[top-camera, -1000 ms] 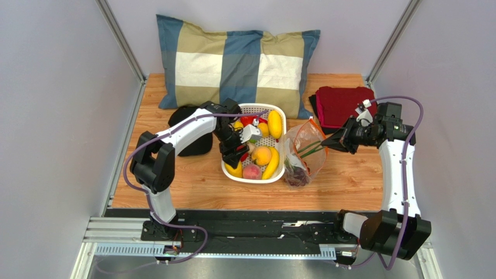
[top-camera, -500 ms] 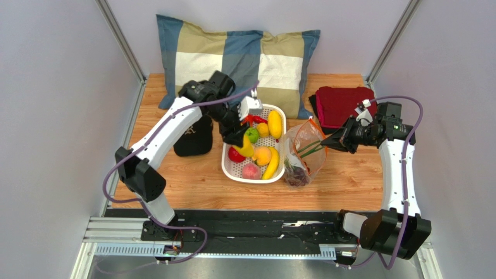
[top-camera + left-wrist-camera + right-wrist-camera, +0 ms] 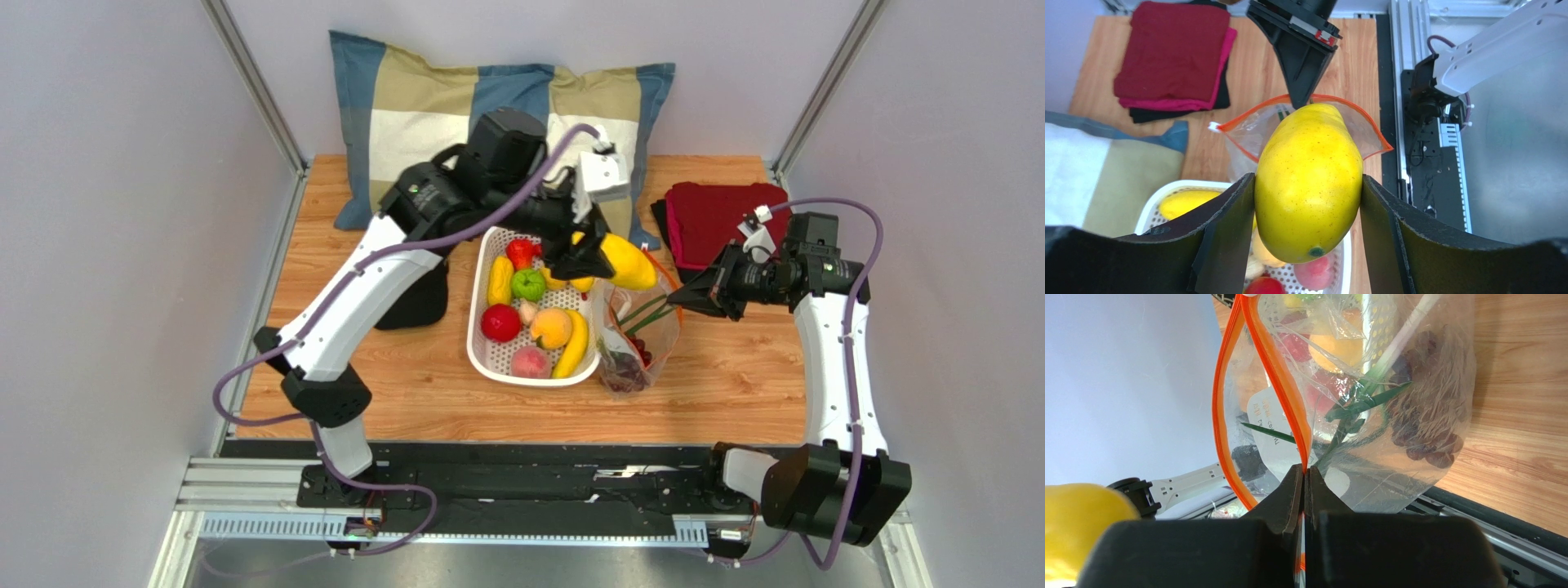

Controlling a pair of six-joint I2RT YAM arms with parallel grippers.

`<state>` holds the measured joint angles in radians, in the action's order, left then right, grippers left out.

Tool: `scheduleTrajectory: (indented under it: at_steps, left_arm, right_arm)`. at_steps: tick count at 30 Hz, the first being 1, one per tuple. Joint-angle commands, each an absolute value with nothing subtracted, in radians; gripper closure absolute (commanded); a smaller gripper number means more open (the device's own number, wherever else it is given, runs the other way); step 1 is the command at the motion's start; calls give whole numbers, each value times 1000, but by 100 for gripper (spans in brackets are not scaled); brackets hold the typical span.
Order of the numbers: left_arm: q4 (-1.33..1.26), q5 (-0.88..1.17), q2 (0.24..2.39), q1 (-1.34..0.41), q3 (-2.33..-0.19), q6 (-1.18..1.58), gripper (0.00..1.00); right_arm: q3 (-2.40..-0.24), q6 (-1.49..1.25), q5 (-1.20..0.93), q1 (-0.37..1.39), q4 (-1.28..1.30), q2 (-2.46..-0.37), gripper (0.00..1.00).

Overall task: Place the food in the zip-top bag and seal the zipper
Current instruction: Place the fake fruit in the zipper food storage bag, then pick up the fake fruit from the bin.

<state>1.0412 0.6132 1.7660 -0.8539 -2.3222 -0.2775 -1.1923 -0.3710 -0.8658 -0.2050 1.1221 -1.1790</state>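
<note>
left wrist, left end effector [image 3: 1308, 184] clamping one yellow mango [image 3: 1309, 159], right end effector [image 3: 1304, 474] pinching one zipper [image 3: 1281, 386]

A yellow mango [image 3: 1309, 184] is hanging in the air, clamped by its sides in the left gripper [image 3: 1308, 179], just above the open mouth of the zip-top bag [image 3: 640, 333]. The clear, crinkly bag is standing upright on the bench [image 3: 405, 392], just right of the white basket [image 3: 535, 380]. Its orange-red zipper [image 3: 1229, 398] is gaping in a loop, and the right gripper [image 3: 1304, 474] is pinching the middle of the strip's right side. Dark grapes [image 3: 1428, 425] and green scallions [image 3: 1364, 398] are lying inside. A red apple [image 3: 499, 324], green apple [image 3: 529, 284], orange [image 3: 552, 327], pink peach [image 3: 530, 361] and banana [image 3: 573, 347] are sitting in the basket.
</note>
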Motion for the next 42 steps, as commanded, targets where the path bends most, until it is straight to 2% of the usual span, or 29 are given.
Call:
scheduleTrajectory:
  at_steps: [1, 6, 9, 10, 11, 12, 13, 14, 18, 24, 29, 33, 39, 42]
  left_arm:
    - [1031, 456, 1867, -905, -2352, -244, 89]
    - [1075, 339, 1966, -943, -2402, -265, 87]
    - [1077, 310, 1994, -963, -2424, -271, 64]
    - [1077, 289, 1997, -968, -2434, -273, 47]
    - [1080, 278, 2000, -969, -2439, -268, 38]
    - [1080, 270, 1997, -969, -2442, -264, 25]
    - [1080, 240, 1991, -969, -2442, -261, 7]
    - [1080, 224, 1973, -968, -2439, -258, 4]
    - [1026, 286, 1841, -863, -2327, -181, 1]
    - [927, 362, 1629, -694, -1947, -156, 1]
    - [907, 364, 1548, -678, -1629, -198, 9]
    - [853, 365, 1551, -678, -1478, -111, 13]
    - [793, 367, 1660, -692, -1401, 66, 16]
    - [738, 376, 1696, -710, -1368, 101, 13]
  right_arm:
    - [-1229, -399, -913, -190, 1078, -1157, 100]
    - [-1230, -407, -922, -187, 1074, -1150, 100]
    - [-1221, -410, -922, -181, 1068, -1155, 100]
    - [-1220, -408, -922, -181, 1068, -1158, 100]
    - [-1216, -410, -922, -181, 1068, -1160, 100]
    - [-1215, -407, -920, -181, 1068, -1161, 100]
    - [-1213, -405, -916, -179, 1069, -1163, 100]
    - [-1212, -403, -914, -181, 1069, -1164, 100]
    - [-1210, -399, -908, -181, 1074, -1170, 100]
    - [-1213, -399, -914, -181, 1074, -1172, 100]
    - [-1219, -396, -908, -181, 1074, -1174, 100]
    - [-1215, -394, -902, -181, 1072, -1173, 100]
    - [-1215, -396, -894, -181, 1072, -1181, 100]
    - [-1215, -394, -888, -181, 1069, -1186, 100]
